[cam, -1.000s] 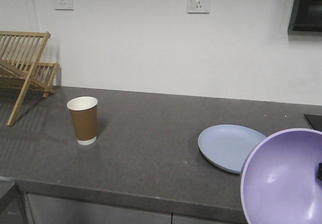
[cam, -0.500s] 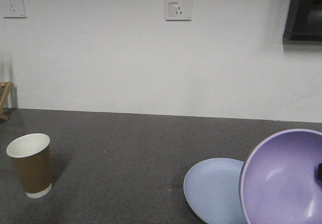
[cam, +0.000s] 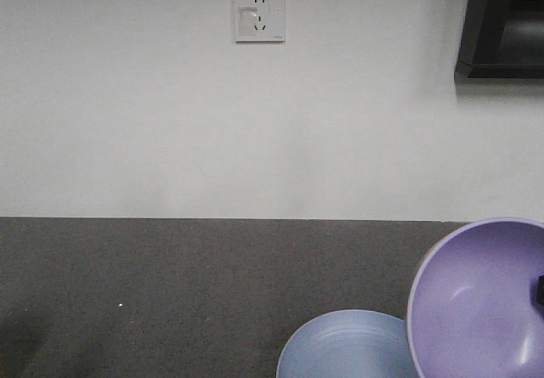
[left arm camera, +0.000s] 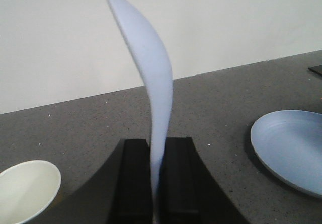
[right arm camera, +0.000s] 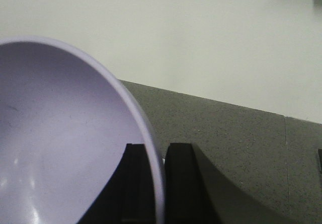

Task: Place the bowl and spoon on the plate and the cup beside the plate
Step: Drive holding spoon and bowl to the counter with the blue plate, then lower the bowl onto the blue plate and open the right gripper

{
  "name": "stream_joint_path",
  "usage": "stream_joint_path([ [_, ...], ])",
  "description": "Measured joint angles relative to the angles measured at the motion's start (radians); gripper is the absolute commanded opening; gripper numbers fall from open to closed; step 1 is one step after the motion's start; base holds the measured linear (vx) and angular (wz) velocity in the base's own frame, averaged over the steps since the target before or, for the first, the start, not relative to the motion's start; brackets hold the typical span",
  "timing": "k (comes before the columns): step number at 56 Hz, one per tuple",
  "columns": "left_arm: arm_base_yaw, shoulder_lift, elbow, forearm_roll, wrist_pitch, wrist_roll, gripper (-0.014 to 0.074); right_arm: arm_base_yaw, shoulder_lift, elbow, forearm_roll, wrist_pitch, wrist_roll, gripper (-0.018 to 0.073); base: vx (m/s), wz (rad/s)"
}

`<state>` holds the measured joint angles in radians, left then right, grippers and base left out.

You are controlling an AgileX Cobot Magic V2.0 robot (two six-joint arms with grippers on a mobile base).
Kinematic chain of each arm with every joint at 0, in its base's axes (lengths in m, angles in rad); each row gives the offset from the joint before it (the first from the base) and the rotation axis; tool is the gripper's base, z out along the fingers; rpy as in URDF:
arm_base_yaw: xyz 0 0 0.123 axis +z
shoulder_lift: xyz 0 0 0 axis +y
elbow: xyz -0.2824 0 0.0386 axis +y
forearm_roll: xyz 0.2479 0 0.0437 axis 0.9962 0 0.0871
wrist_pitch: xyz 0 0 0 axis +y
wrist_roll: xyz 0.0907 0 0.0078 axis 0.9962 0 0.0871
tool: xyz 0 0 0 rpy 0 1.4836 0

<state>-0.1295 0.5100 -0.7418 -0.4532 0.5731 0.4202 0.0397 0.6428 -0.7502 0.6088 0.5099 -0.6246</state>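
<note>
**A:** Front view first. Where is the bowl?

**B:** The bowl (cam: pixel 476 301) fills the lower right corner. It is tipped so its inside faces the camera, and the frame edge cuts it off. In the picture it overlaps the right side of the plate (cam: pixel 340 350), which lies flat on the bench (cam: pixel 153 293) at the bottom edge. I cannot tell whether the two touch.

**A:** And behind them?

**B:** A white wall (cam: pixel 170 123) with a socket (cam: pixel 259 14) high up, and a dark unit (cam: pixel 501 25) in the top right corner.

**A:** Left wrist view?

**B:** The left end effector (left arm camera: pixel 157 146) has its two black fingers (left arm camera: pixel 133 173) pressed onto the spoon (left arm camera: pixel 153 78), pinching its lower end. The spoon stands upright and is seen edge-on, its curved top rising in front of the wall. The cup (left arm camera: pixel 25 189) is at the lower left, standing on the bench to the left of the fingers, with its white inside showing. The plate lies to the right, well apart from the cup.

**A:** Right wrist view?

**B:** The right end effector (right arm camera: pixel 160 156) pinches the bowl's rim, with one black finger inside the bowl and the other outside it. The tilted bowl takes up the left half of the picture. The bench shows to its right, with the wall beyond.
</note>
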Motion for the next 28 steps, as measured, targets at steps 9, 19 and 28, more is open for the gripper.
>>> stream_joint_path([
  [9,0.000,0.000,0.000,0.000,0.000,0.000,0.0000,0.000,0.000,0.000,0.000,0.000,0.000,-0.0009,0.04,-0.05],
  [19,0.000,0.000,0.000,0.000,0.000,0.000,0.0000,0.000,0.000,0.000,0.000,0.000,0.000,-0.0009,0.00,-0.01],
  [28,0.000,0.000,0.000,0.000,0.000,0.000,0.0000,0.000,0.000,0.000,0.000,0.000,0.000,-0.0009,0.00,0.01],
])
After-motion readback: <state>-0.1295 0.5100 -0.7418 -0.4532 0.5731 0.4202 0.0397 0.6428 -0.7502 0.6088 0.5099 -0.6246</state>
